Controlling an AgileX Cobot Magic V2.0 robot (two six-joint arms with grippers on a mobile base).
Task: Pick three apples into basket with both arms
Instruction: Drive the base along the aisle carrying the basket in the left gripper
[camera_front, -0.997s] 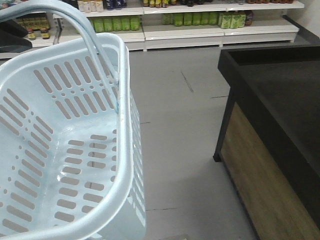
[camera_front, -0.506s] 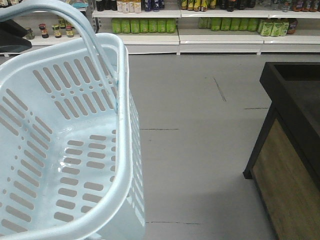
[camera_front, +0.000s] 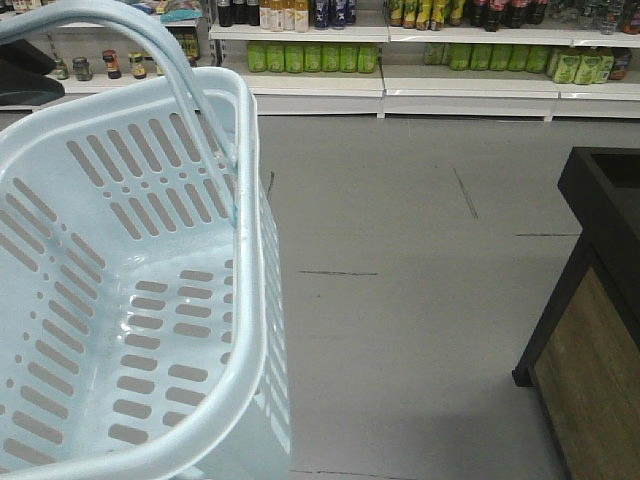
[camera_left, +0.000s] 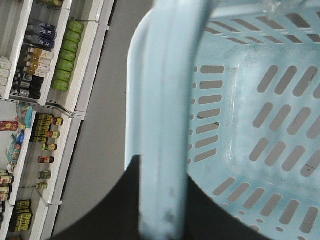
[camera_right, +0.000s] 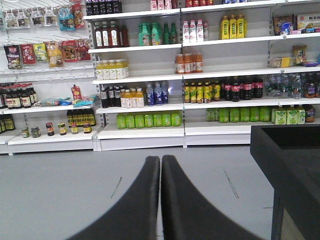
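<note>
Left gripper (camera_left: 162, 202): its black fingers (camera_left: 122, 210) are sitting on either side of the pale blue handle (camera_left: 167, 115) and pressing against it, so the pincer is holding the handle. The bar is running up between the fingers, out of the bottom edge of the left wrist view.

Right gripper (camera_right: 161, 175): its two black fingers (camera_right: 137, 210) are lying flat against each other, with only a thin seam showing between them. The pincer is narrow and is gripping nothing.

Basket (camera_front: 252, 300): it is filling the left side of the front view, just below the camera, tilted a little. Its slotted walls and slotted bottom are showing in part. The handle is arching up over the far rim toward the top left corner. I cannot tell whether the basket is touching anything beneath it.

Grey floor (camera_front: 400, 300): it is stretching out beyond the basket's right rim, with a few thin dark marks on it.

Black counter (camera_front: 605, 200): it is standing at the right edge, well apart from the basket, with a wood-grain panel (camera_front: 590, 390) on its side.

Shelves (camera_front: 450, 85): white shelves are running along the far end of the floor. Green bottles (camera_front: 310, 57) are lining the bottom shelf, and small jars (camera_front: 100, 66) are standing toward its left end.
</note>
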